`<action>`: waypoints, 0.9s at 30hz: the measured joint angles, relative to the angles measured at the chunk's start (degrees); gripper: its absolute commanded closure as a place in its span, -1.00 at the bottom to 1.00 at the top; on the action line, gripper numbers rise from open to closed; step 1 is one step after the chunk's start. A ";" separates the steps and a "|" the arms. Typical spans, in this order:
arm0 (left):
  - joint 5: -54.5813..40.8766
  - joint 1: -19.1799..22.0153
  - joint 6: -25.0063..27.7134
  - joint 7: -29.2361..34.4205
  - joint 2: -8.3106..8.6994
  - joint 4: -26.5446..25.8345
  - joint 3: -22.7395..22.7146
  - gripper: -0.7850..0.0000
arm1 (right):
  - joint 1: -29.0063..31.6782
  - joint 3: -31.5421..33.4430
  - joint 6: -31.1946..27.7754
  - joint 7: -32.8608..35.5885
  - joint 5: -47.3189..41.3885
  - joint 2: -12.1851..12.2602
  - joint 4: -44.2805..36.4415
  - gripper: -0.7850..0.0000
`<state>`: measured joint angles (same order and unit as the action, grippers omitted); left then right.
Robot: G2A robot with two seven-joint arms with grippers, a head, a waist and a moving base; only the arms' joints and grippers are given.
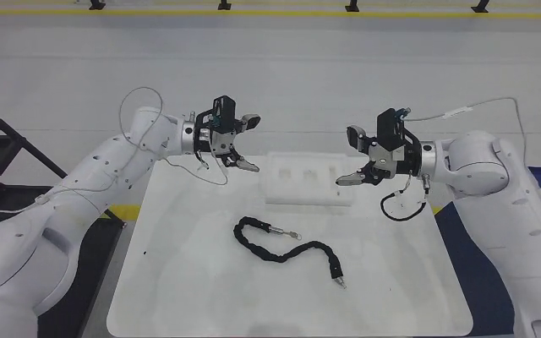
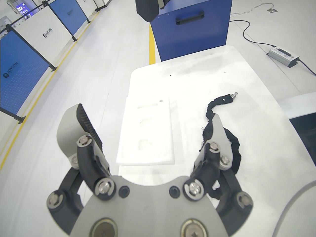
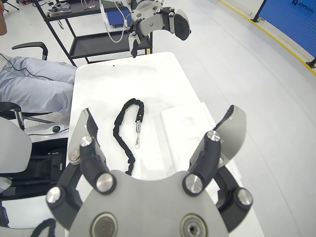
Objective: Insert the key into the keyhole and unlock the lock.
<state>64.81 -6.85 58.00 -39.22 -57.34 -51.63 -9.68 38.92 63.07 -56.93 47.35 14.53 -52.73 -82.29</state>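
note the left gripper (image 1: 249,144) spread wide and empty, hanging above the far left of the table (image 1: 194,287), near one end of the white foam tray (image 1: 279,193). same for the right gripper (image 1: 347,155): spread wide, nothing held, above the tray's other end. find the chain lock (image 1: 286,256) lying in a loose curve mid-table, near the tray but apart from it, well clear of both grippers. seen from the right wrist, ends in a metal lock cylinder (image 3: 138,126) with a small ringed key (image 3: 136,145) at its tip; cannot tell whether already seated in the keyhole or merely touching it.

likely to go wrong in several ways. hard to pinch so thin and flat a key off a smooth table: could skate away or tip sideways under a broad grip. easy to drag the limp chain along while lifting one end, swinging the cylinder off line. without a firm hold on the cylinder, would twist with the key instead of unlocking. risky to bring both grippers together over so small a target: could knock each other or hide the keyhole
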 measured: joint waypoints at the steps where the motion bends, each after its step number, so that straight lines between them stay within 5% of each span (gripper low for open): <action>1: -1.33 0.75 0.00 0.85 0.31 -0.59 0.14 -1.00 | -0.66 -0.28 -0.17 -0.09 -0.03 0.01 0.43 -1.00; 16: -30.38 5.47 0.00 27.67 4.09 -10.13 -0.06 -1.00 | -6.41 -1.29 -1.07 -1.07 -1.72 1.23 3.33 -1.00; 27: -31.41 5.47 0.00 28.19 4.09 -10.03 -0.06 -1.00 | -6.38 -1.28 -1.07 -1.07 -1.71 1.22 3.30 -1.00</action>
<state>33.40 -1.38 58.00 -11.03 -53.25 -61.66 -9.74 32.54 61.79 -58.00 46.28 12.82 -51.51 -78.99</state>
